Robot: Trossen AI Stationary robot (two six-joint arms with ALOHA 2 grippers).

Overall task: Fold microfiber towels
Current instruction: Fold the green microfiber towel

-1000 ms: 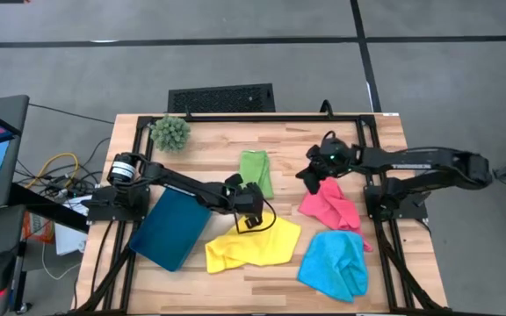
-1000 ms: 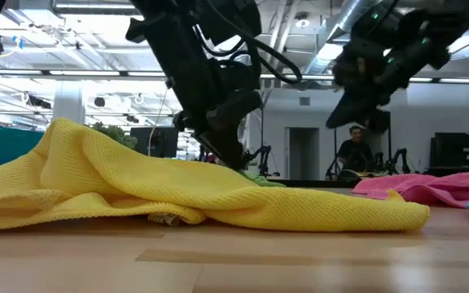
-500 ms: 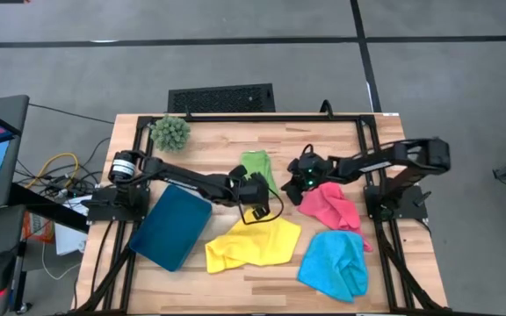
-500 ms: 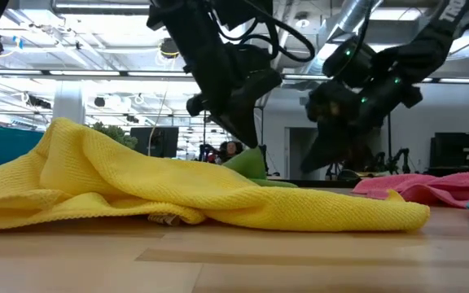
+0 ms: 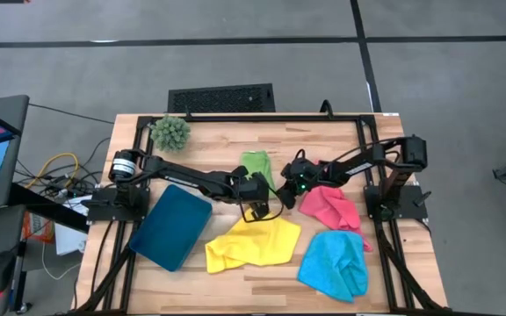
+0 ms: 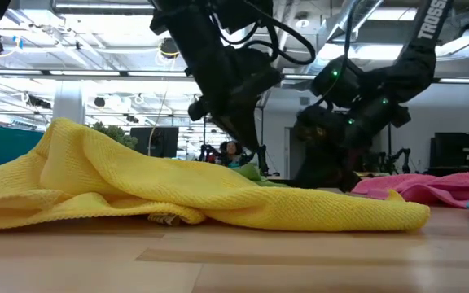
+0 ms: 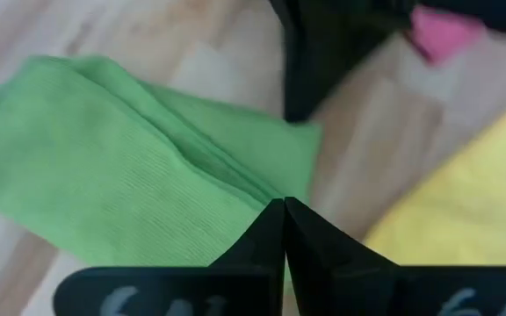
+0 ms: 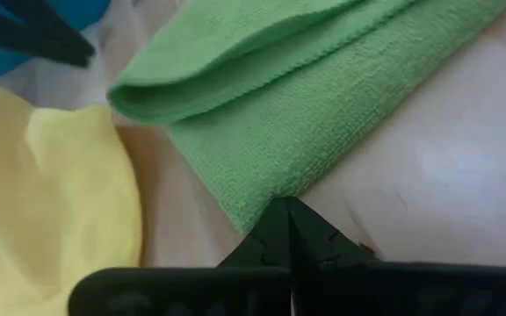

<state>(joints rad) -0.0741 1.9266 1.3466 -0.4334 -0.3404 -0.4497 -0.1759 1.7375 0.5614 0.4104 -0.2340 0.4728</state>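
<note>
Jaws of both grippers (image 5: 262,197) (image 5: 288,186) closed near green towel (image 5: 255,167) corners, teal tray (image 5: 170,226) bare

Grey floor (image 5: 235,53) surrounds the table; ceiling lights (image 6: 72,73) glow overhead.

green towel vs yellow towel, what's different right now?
The green towel is folded into a narrow strip; the yellow towel lies loose and rumpled. Green sits mid-table with both shut tools at its near end; yellow lies nearer the front edge, untouched. Both are soft cloths on the wooden table.
</note>
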